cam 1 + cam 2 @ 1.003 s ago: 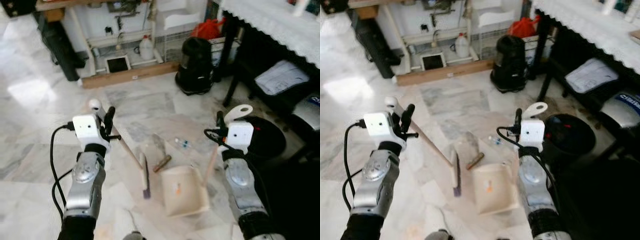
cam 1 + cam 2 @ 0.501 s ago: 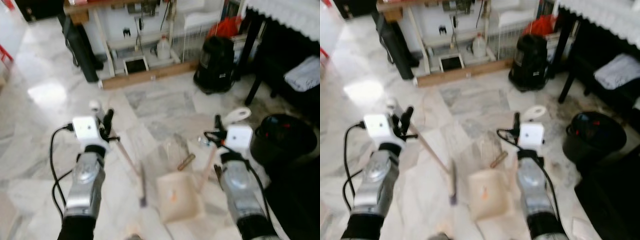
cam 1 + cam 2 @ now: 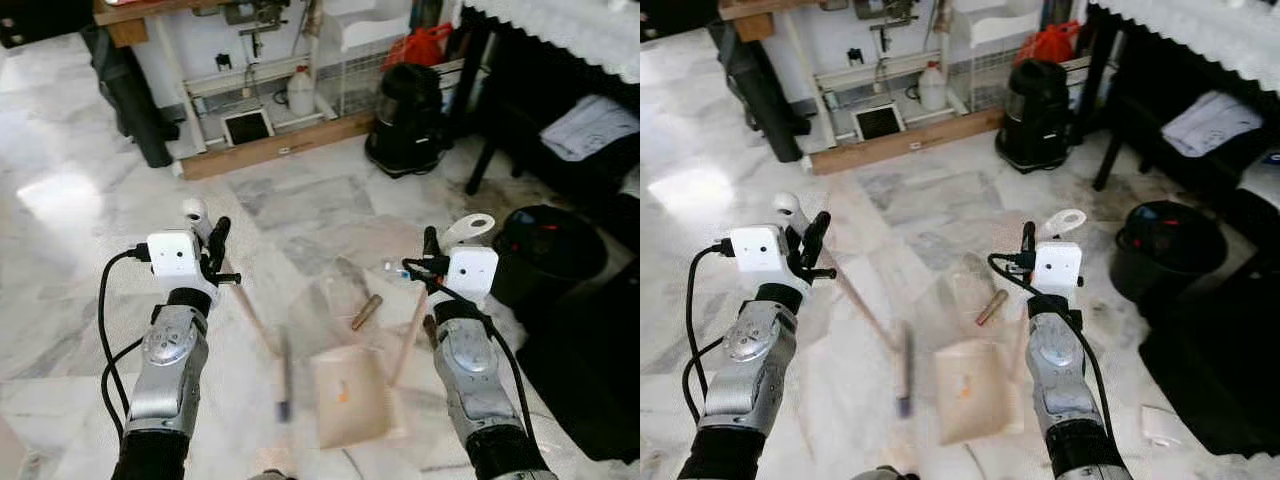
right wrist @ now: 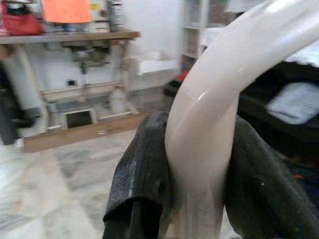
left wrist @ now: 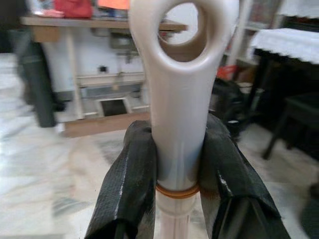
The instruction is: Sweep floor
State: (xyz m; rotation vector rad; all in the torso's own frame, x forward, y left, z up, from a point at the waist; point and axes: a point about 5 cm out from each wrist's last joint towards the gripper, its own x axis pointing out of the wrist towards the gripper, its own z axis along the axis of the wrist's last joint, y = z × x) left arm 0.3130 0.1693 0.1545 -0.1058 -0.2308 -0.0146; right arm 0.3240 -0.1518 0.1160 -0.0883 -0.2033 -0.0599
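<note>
Sweeping is mid-stroke, by my reading: the left claw (image 5: pixel 177 164) is clamped on the white looped handle end of the broom (image 3: pixel 262 325), whose brush head lies blurred on the marble floor (image 3: pixel 90 250) just beside the dustpan (image 3: pixel 350 395). The right claw (image 4: pixel 199 164) is closed tight round the pale curved handle of that dustpan, which rests flat on the floor between the two arms with its mouth facing left, toward the brush.

Litter lies just beyond the pan's far side: a brown stick-like piece (image 3: pixel 366 312) and a small bluish scrap (image 3: pixel 392 267) a little farther off. The next move seems to call for drawing the brush across behind this debris and pushing it toward the pan while the right arm keeps the lip pressed to the floor.

Floor is glossy grey-veined marble with glare patches, so light scraps may skid. Around stand a black vacuum-like canister (image 3: pixel 408 120), a black bin (image 3: pixel 545 255), a white jug (image 3: pixel 300 95) under a workbench (image 3: pixel 250 75), and a wooden plank (image 3: pixel 270 150) along the floor.
</note>
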